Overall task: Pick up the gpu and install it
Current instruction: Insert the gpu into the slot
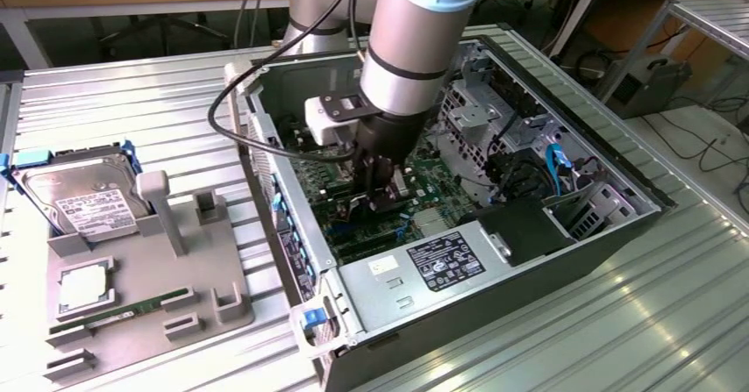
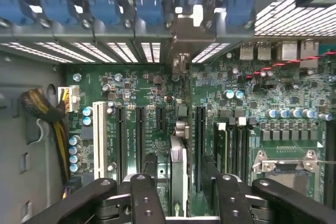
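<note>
The gpu (image 2: 178, 174) is seen edge-on and mostly hidden between the fingers of the gripper (image 2: 178, 195), which is open around it, standing upright among the slots of the motherboard (image 2: 157, 98) inside the open computer case (image 1: 609, 160). On the surface, a grey holder (image 1: 153, 278) carries a hard drive (image 1: 80, 195) and a memory stick (image 1: 123, 311)

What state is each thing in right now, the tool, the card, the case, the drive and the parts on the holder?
Tool: lowered inside the computer case, open around the gpu.
Gpu: standing edge-on in a slot on the motherboard.
Computer case: lying on its side, side panel off.
Hard drive: resting in its blue cradle, untouched.
Memory stick: lying in the grey holder.
</note>
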